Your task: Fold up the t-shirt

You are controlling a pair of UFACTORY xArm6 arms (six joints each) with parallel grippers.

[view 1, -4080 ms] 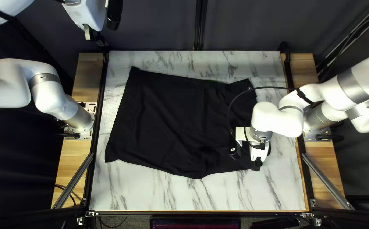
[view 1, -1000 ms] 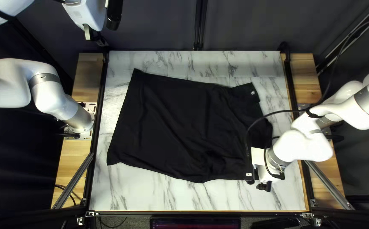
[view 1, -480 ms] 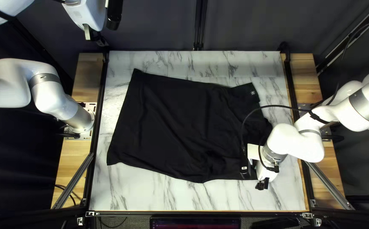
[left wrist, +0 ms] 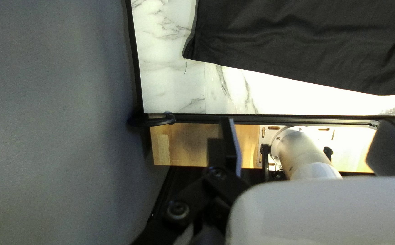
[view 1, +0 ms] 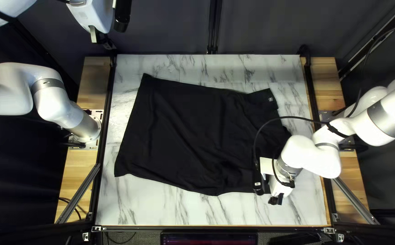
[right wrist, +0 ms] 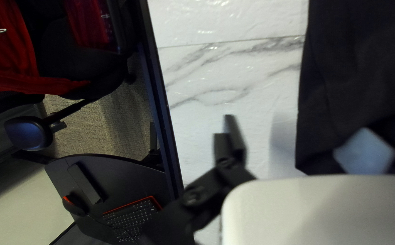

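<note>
At the near edge, a keyboard (right wrist: 131,220) lies outside the table frame (view 1: 215,226), clear of the work. At the near right, the right gripper (right wrist: 297,131) stands with its fingers apart and nothing clasped, above bare tabletop (view 1: 138,204) beside the near edge of the t-shirt (view 1: 184,131). Its position appears chosen to catch that edge near the sleeve end; contact cannot be confirmed. The right arm (view 1: 315,156) reaches in from the right, its cable (view 1: 292,117) looping over the cloth, and could snag or drag it.

The t-shirt occupies the middle, hem to the left, neck and sleeves to the right, presumably laid out for a first fold. No completed fold is noted. The fabric is black, matte and thin-looking, with soft ripples and a rumpled patch towards the near side; it should fold easily but slip out of line. A small pale mark (view 1: 270,99) sits on the far right sleeve. The tabletop is glossy, white with grey marbling; wood boards (view 1: 77,177) flank it.

At the far left, the left gripper (left wrist: 308,131) is raised outside the table, spread wide and holding nothing, evidently parked out of the way. A dark curtain (view 1: 170,27) hangs behind.
</note>
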